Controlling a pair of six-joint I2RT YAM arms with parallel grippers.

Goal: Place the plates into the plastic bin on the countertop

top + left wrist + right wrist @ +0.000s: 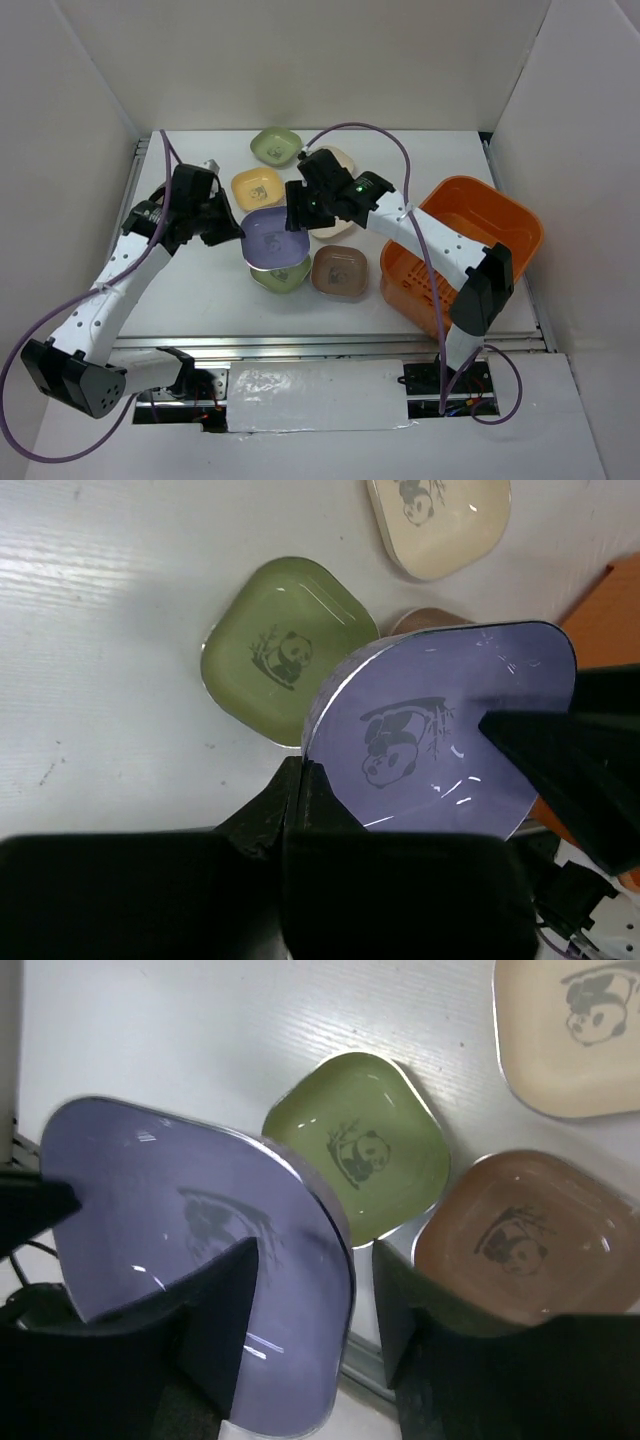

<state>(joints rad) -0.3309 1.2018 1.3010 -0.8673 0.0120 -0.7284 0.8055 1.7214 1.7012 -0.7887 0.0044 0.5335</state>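
Both arms reach inward. The left fingers (pixel 300 802) pinch the lilac plate (pixel 270 238) by one rim; the right fingers (pixel 215 1310) straddle the opposite rim, gaping. It faces up above a green plate (pixel 265 650).

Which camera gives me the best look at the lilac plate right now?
Left wrist: the lilac plate faces the camera, panda print and most of the rim clear. Right wrist shows it partly blocked, print faint; the top view shows it small.

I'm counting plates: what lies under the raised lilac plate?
A green plate on the countertop, partly hidden by the lilac plate. Whether anything else lies beneath the covered part cannot be seen.
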